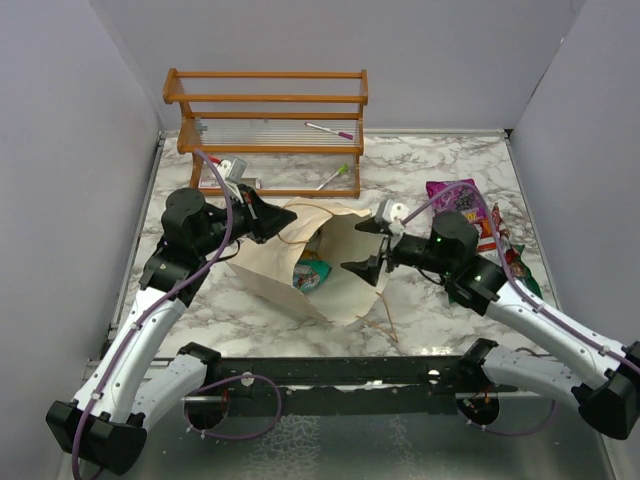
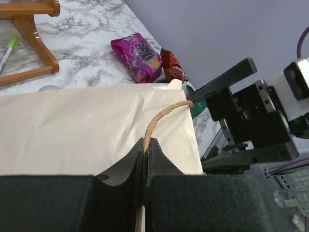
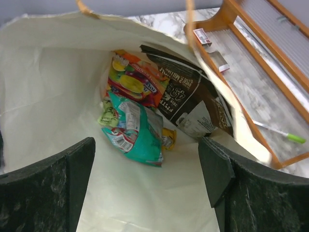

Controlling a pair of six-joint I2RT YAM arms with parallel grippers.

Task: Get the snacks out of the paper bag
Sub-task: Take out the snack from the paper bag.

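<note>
Left gripper [image 2: 146, 145] clamped on paper bag [image 2: 72, 130] handle [image 2: 161, 115], right gripper [image 3: 147, 162] apart, snacks [image 3: 135, 125] print illegible

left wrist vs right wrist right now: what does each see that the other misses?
Left wrist only: the left pincer shut on the bag's string handle, and the purple packet lying out on the table. Right wrist only: the bag's inside, with a teal packet, an orange packet and a dark brown packet in it. Both: the paper bag, the wooden rack, the green-tipped pen and the open right pincer.
</note>
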